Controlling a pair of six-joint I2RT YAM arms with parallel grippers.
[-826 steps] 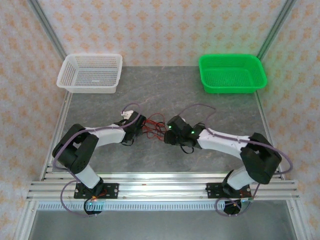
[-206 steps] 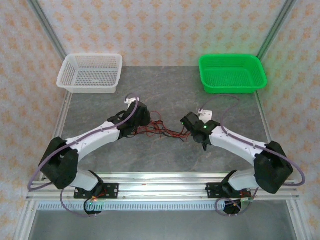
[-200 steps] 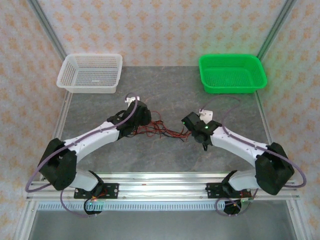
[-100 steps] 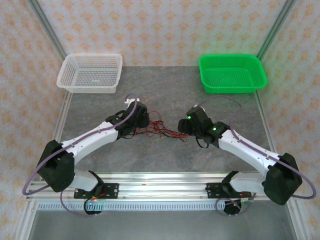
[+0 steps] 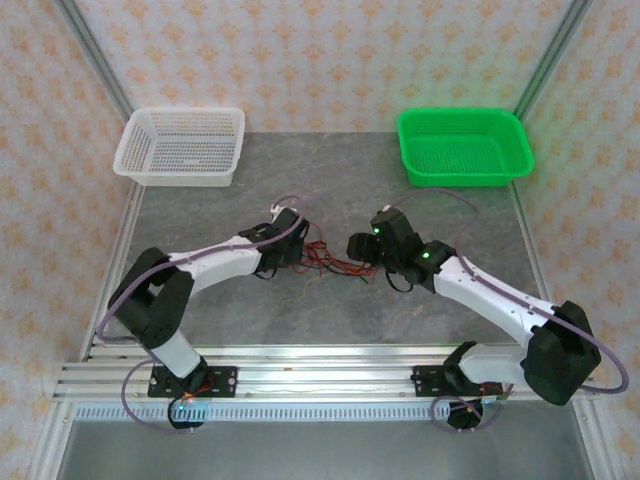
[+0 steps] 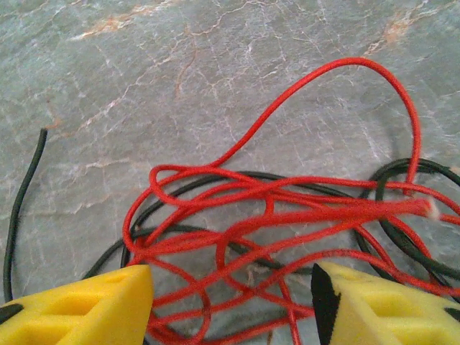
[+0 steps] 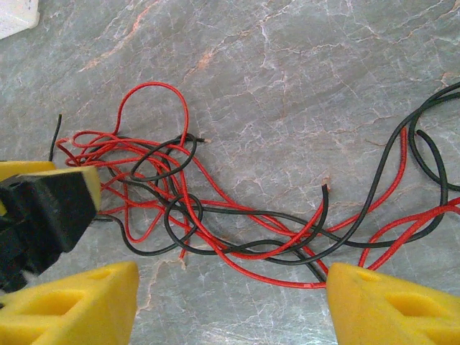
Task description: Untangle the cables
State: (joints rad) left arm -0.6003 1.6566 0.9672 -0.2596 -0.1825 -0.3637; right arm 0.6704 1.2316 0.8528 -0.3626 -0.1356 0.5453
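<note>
Cables (image 5: 328, 262), red and black, lie snarled on the counter (image 5: 330, 190), between the left gripper (image 5: 300, 250) and the right gripper (image 5: 358, 247). On the left wrist camera, the left gripper (image 6: 230, 305) is released, with red strands (image 6: 287, 208) running between its parted yellow fingers (image 6: 79, 305). On the right wrist camera, the right gripper (image 7: 230, 302) is also released, and the snarl (image 7: 154, 172) lies just ahead of it.

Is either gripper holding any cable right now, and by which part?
Nothing is held: the left gripper has its jaws open astride red loops of the cables, and the right gripper is open too, strands lying loose below it.
</note>
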